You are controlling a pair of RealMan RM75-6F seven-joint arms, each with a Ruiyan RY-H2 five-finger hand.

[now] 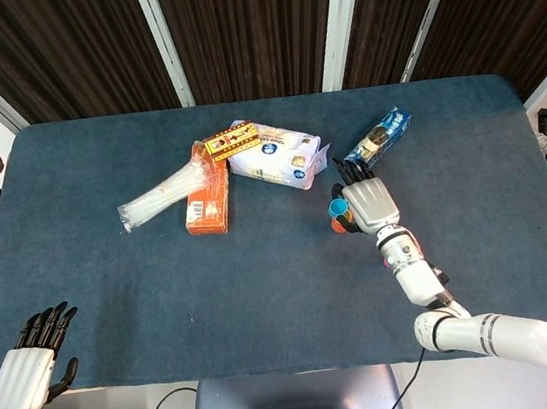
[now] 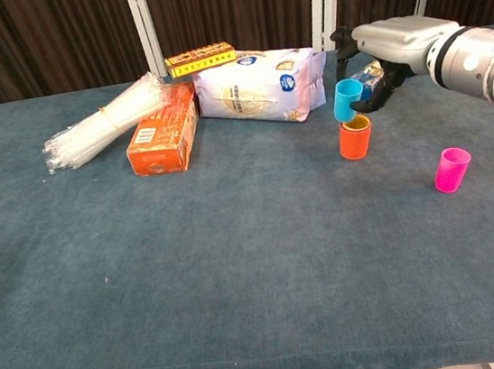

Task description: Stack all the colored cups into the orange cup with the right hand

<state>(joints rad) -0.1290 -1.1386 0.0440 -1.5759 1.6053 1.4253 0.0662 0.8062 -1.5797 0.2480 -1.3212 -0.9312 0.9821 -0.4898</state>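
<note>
While the right hand (image 2: 381,48) grips one blue cup (image 2: 347,99), one orange cup (image 2: 355,137) and one pink cup (image 2: 452,168) stand.

Right hand (image 2: 384,53) grips blue cup (image 2: 347,99), tilted, its base at the rim of the upright orange cup (image 2: 355,137). Pink cup (image 2: 452,168) stands alone on the bench (image 2: 240,267), well to the right of the orange one. Behind lie an orange box (image 2: 163,130), clear sleeve (image 2: 102,122), white bag (image 2: 257,86).
</note>
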